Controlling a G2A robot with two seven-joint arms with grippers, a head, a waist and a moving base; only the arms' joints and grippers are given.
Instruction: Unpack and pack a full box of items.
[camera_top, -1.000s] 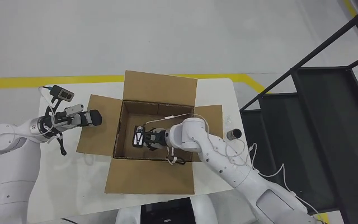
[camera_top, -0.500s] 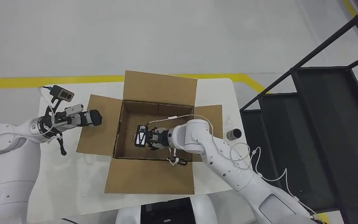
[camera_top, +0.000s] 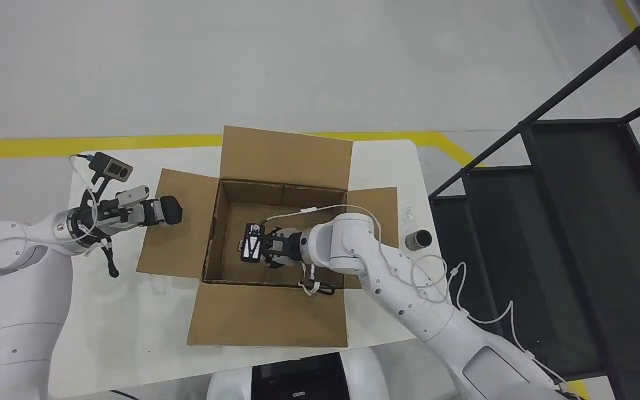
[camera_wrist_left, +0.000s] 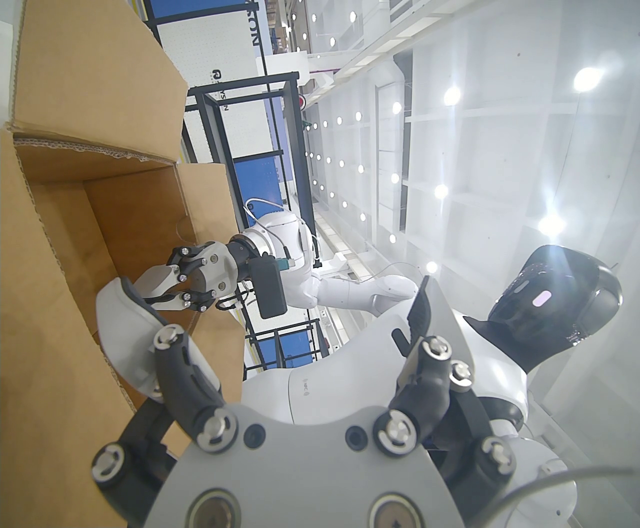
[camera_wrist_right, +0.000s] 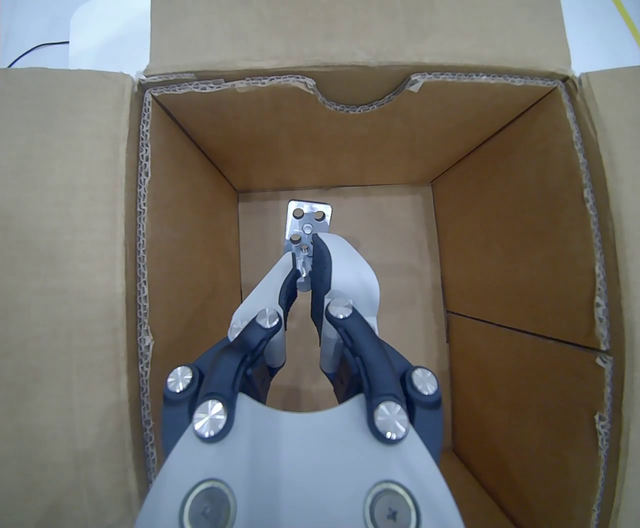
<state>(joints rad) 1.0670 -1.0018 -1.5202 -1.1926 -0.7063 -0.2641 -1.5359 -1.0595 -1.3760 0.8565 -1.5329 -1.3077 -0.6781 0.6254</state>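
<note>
Cardboard box sits open on the table; deep inside it we see the right gripper, fingers pinching one end of a small holed metal plate low near the box floor, though we cannot tell whether the plate touches it. The left gripper hangs outside over a side flap, fingers spread and holding nothing. Our worry is that the hold is thin and at one end, so the plate could swing or slip on the lift, or clip the box wall if brought out off-centre.
</note>
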